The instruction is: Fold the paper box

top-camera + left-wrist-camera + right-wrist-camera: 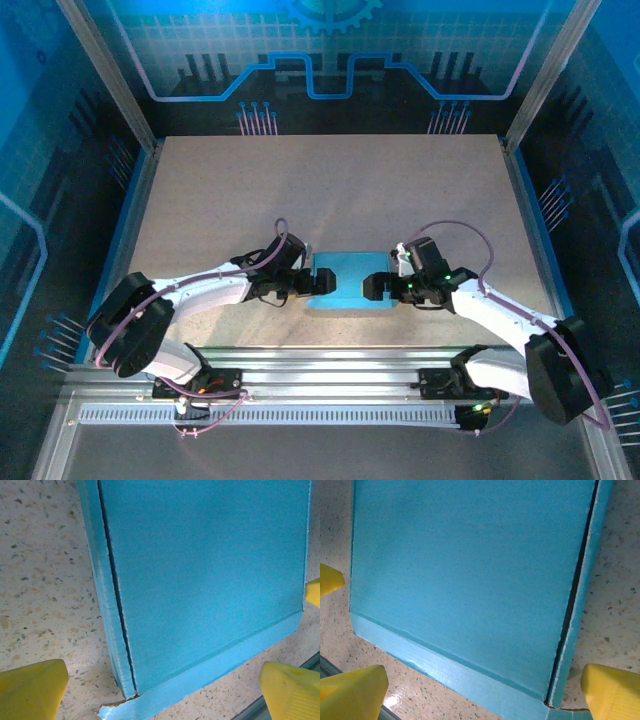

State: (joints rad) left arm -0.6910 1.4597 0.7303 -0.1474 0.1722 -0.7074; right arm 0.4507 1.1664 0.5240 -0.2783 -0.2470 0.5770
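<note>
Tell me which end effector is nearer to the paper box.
Neither is clearly nearer. The left end effector sits at the left end of the paper box, jaws open; the right end effector sits at its right end, also open.

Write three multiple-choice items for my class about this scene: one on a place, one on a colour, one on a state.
1. Where does the paper box lie on the table?
A. In the far left corner
B. Between the left tool and the right tool, toward the near edge
C. On top of an arm's base

2. What colour are the tools' fingertips?
A. Red
B. Green
C. Yellow

3. How do the tools stand?
A. Both open
B. Both shut on the box
C. Left shut, right open

Key:
1 B: the top view shows the box flanked by both tools.
2 C: both wrist views show yellow tips.
3 A: each wrist view shows its fingertips set wide apart beside the box.
</note>
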